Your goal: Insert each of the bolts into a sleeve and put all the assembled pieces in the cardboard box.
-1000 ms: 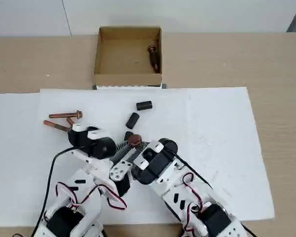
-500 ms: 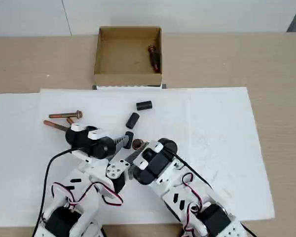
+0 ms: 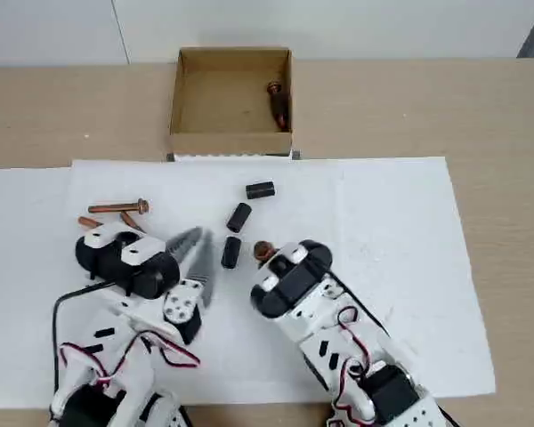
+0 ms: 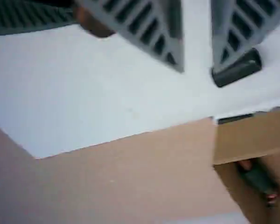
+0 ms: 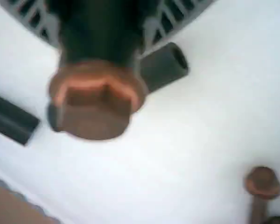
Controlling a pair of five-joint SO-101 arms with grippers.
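My right gripper [image 3: 262, 258] is shut on a copper bolt [image 5: 93, 100] that sits inside a black sleeve [image 5: 99, 32], with its hex head [image 3: 262, 250] sticking out, just above the white sheet. My left gripper [image 3: 198, 255] stands open beside it, holding nothing; a loose sleeve [image 4: 236, 68] lies beyond its right fingertip. Three loose sleeves [image 3: 260, 189] [image 3: 239, 216] [image 3: 231, 252] lie on the sheet. Loose bolts [image 3: 117, 207] lie beyond the left arm. The cardboard box [image 3: 233, 140] holds one assembled piece [image 3: 277, 102].
The white sheet [image 3: 392, 231] covers the near part of the wooden table [image 3: 427, 107]. The box stands just past the sheet's far edge. To the right of my right arm the sheet is bare.
My left gripper has drawn back to the left, away from the bolt, and opened. My right gripper keeps the sleeved bolt and has shifted slightly right and farther from the arm bases.
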